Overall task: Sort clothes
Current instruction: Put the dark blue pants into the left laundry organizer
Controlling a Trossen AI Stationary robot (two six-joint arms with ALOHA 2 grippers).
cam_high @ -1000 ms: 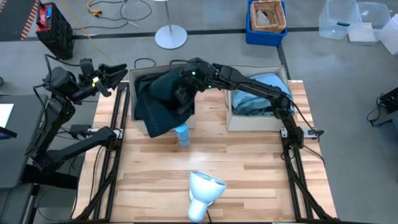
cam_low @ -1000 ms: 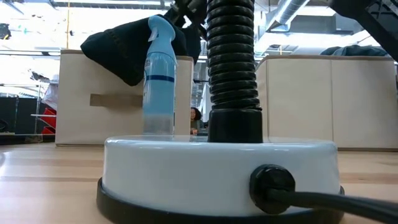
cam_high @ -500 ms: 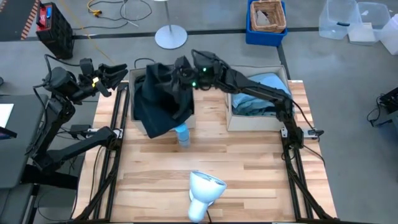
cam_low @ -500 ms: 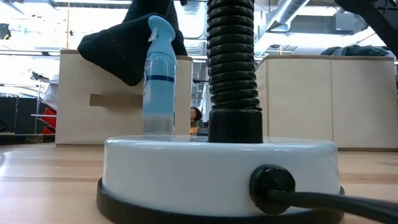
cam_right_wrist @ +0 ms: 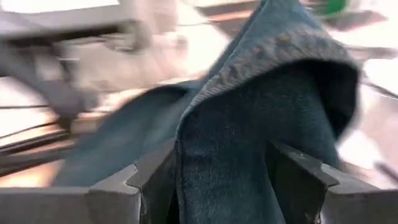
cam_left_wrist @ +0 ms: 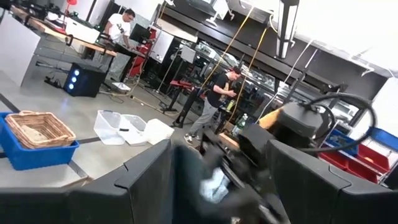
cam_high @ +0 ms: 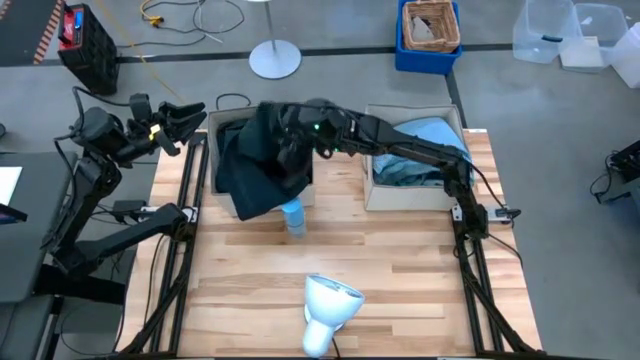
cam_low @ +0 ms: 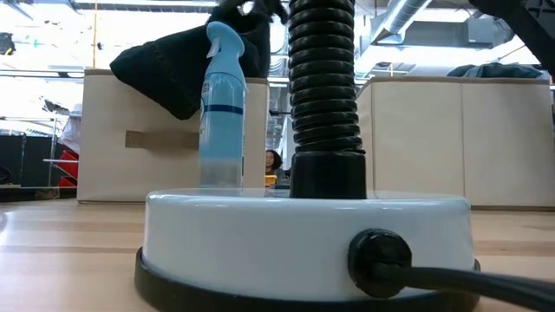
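Right gripper (cam_high: 291,143): reaches across from the table's 3 o'clock side to above the left box (cam_high: 226,197); its fingers (cam_right_wrist: 118,186) stand wide with dark denim cloth between them, but the grip cannot be confirmed.
Dark garment (cam_high: 258,162): heaped in the left box, spilling over its near wall toward 6 o'clock, directly under and around the right gripper.
Grey-blue garment (cam_high: 420,137): lies in the right box (cam_high: 400,196), at 3 o'clock from the gripper, well apart.
Blue bottle (cam_high: 293,216): upright just in front of the left box.
Left gripper (cam_high: 190,116): waits off the table's 9 o'clock edge, fingers spread, nothing between them.
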